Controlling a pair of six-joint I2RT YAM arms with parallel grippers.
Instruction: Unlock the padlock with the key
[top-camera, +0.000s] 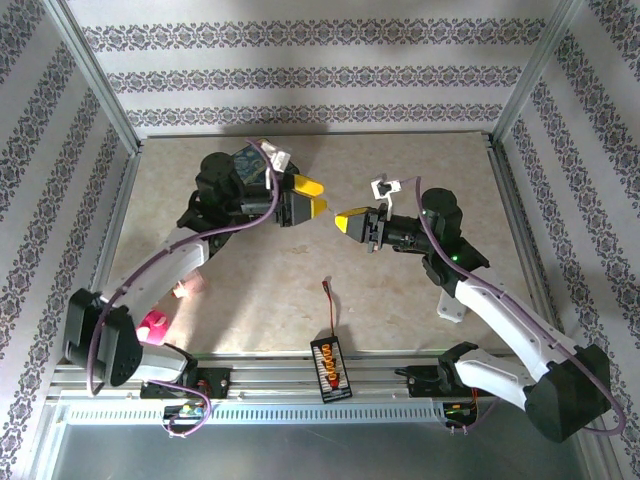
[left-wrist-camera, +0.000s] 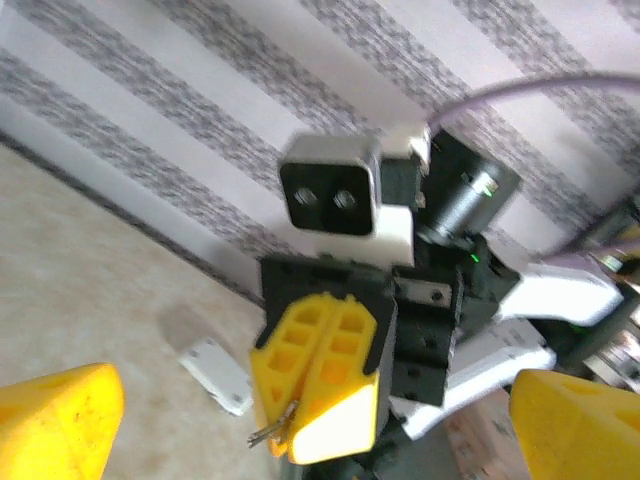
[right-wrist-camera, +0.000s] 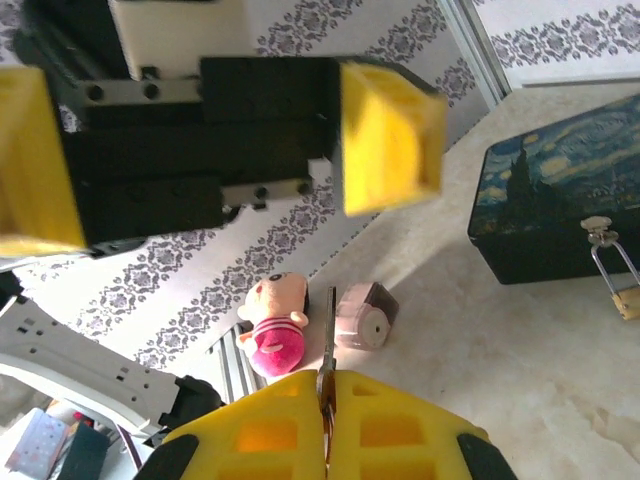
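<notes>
The right jaws pinched the key (right-wrist-camera: 329, 340), its thin blade poking out; the left jaws stood spread. The key could twist or slip before reaching the padlock (right-wrist-camera: 627, 298).

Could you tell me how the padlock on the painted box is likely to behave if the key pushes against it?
The padlock is hooked to the latch of the box only by its thin shackle, so it will probably swing or twist aside. It looks small and brass, so likely light.
</notes>
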